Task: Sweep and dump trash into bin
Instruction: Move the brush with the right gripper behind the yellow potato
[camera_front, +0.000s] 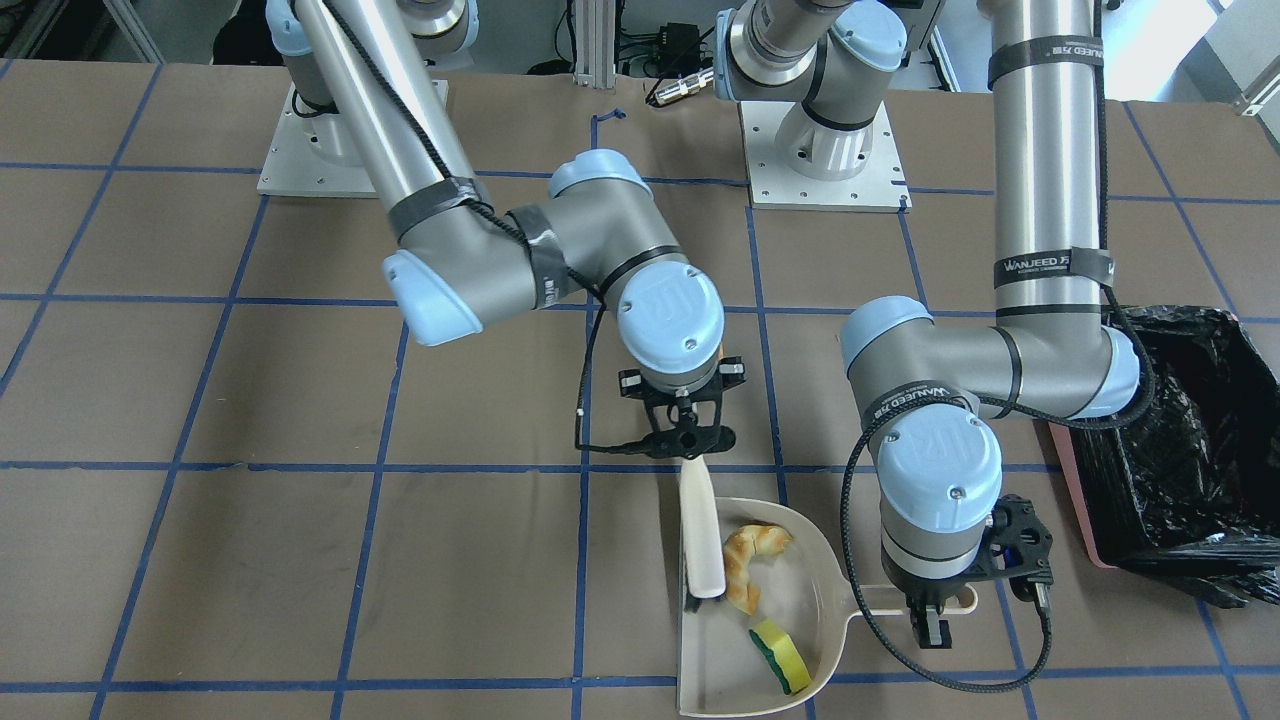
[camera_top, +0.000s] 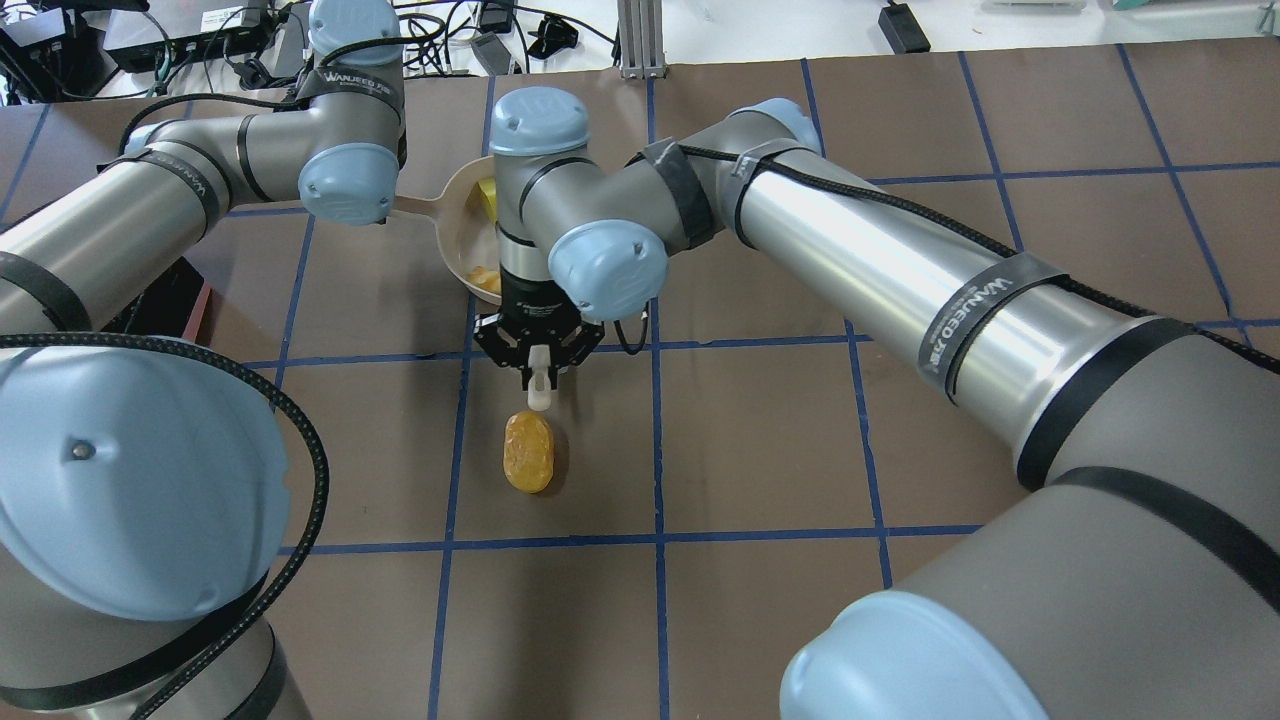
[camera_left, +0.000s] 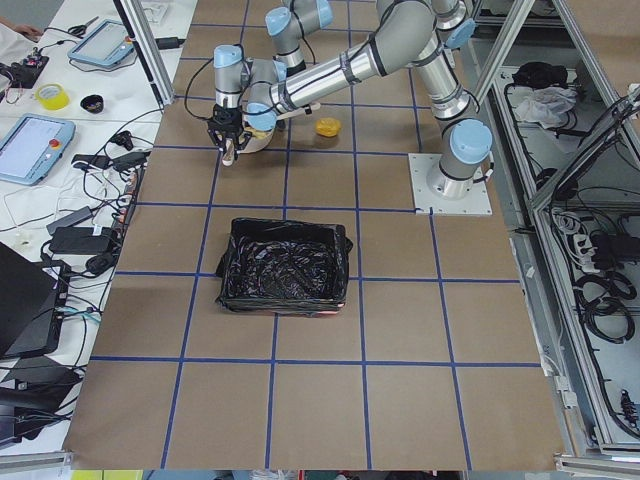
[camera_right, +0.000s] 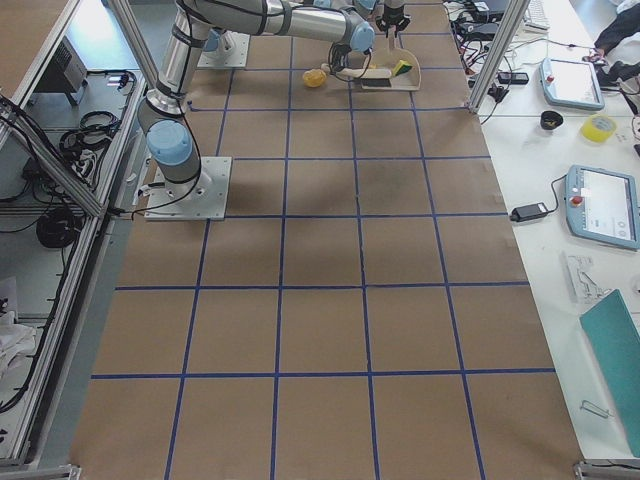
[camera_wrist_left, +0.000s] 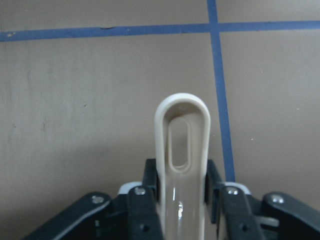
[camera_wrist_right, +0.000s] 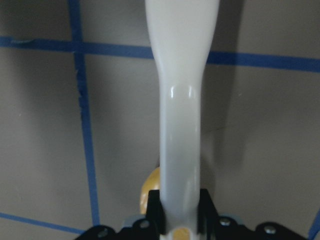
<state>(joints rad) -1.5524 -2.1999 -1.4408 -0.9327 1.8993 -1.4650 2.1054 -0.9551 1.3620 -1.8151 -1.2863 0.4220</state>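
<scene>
I'm watching right gripper (camera_top: 540, 368) clamping brush (camera_front: 698, 520); lump (camera_top: 528, 452) lying at its 6 o'clock, overhead view. Left gripper (camera_front: 930, 625) pinching dustpan (camera_front: 822, 585) handle; croissant (camera_front: 752, 560), sponge (camera_front: 782, 656) sitting inside.

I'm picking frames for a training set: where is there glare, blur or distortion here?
Right wrist view: the brush handle is blown out near white, and the bread lump behind it is blurred. Left wrist view: the dustpan handle is sharp, with a highlight low on it. Front-facing view: the bin liner shows glossy glints. Overhead view: the right arm swells hugely toward the lens.
</scene>
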